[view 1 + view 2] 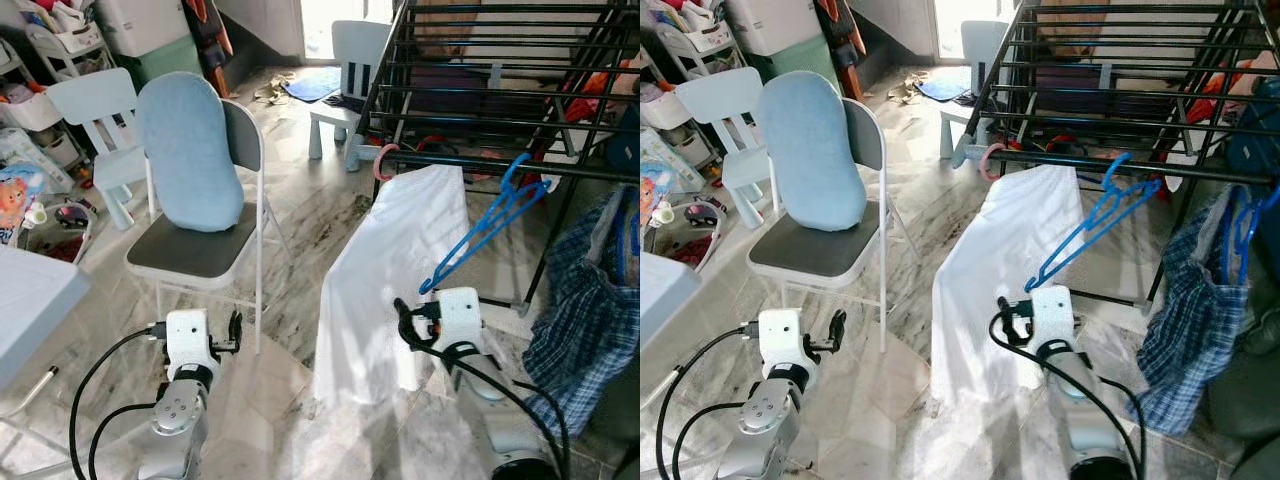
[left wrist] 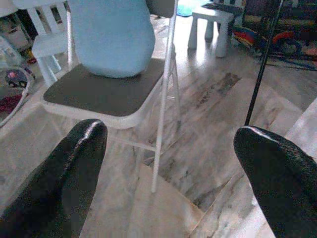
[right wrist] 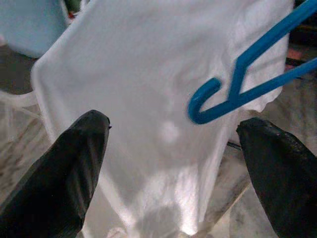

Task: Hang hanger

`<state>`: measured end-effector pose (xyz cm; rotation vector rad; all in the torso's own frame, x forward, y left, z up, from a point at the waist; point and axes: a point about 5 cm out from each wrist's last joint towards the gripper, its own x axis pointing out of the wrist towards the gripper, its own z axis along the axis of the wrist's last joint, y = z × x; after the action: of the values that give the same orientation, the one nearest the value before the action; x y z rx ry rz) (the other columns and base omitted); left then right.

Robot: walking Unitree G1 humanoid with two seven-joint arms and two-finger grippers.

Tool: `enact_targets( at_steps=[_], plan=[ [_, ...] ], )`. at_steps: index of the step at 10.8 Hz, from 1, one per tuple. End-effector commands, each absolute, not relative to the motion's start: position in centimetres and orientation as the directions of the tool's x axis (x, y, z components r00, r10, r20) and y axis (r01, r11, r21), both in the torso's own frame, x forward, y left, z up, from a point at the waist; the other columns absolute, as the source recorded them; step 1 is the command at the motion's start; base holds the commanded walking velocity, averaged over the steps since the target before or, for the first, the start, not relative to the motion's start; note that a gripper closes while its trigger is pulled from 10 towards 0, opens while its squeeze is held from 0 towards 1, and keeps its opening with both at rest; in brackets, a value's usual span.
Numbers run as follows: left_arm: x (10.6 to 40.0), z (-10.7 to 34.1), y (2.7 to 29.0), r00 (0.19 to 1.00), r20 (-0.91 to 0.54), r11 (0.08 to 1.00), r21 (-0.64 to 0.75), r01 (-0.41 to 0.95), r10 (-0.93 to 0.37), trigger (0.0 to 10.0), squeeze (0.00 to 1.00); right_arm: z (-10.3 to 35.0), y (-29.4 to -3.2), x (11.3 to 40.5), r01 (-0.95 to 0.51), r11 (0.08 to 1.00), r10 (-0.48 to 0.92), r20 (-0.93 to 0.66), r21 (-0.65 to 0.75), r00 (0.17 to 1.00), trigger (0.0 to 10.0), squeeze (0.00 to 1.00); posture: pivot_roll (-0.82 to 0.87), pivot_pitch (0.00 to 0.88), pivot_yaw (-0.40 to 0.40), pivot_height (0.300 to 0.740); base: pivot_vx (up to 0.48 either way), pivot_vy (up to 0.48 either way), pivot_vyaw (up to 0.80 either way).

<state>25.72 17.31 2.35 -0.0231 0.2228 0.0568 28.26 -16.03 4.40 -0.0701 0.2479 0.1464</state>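
Observation:
A blue hanger (image 1: 480, 235) hangs tilted by its hook from the front bar of the black drying rack (image 1: 470, 165). Its low end points down beside a white cloth (image 1: 390, 270) hanging below the same bar. My right gripper (image 3: 178, 144) is open just under that low end; the hanger's curved corner (image 3: 233, 96) lies ahead between the fingers, untouched. My left gripper (image 2: 168, 144) is open and empty, low above the floor, facing the folding chair (image 2: 104, 91).
A grey folding chair with a blue cushion (image 1: 190, 160) stands to the left. A plaid cloth (image 1: 585, 320) hangs off the rack at right. White child chairs (image 1: 100, 120) and clutter stand behind. A light table corner (image 1: 30, 300) juts in at left.

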Motion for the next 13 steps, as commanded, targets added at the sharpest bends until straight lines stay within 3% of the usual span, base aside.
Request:
enact_targets(
  at_steps=[1,13],
  plan=[
    [25.7,2.19,17.55,0.97,-0.235,0.998,-0.007,-0.062,0.058,10.0,0.0,4.23,-15.99,28.2,-0.155,0.987,0.14,-0.256,-0.042,0.957,10.0,0.0,-0.09,0.0,0.091,0.74,-0.326,0.0,0.0],
    [25.95,2.12,17.38,0.969,-0.244,0.999,0.011,-0.039,0.04,10.0,0.0,3.83,-15.93,28.04,-0.143,0.989,0.131,-0.266,-0.027,0.955,10.0,0.0,-0.1,0.0,0.106,0.74,-0.331,0.0,0.0]
  ],
)
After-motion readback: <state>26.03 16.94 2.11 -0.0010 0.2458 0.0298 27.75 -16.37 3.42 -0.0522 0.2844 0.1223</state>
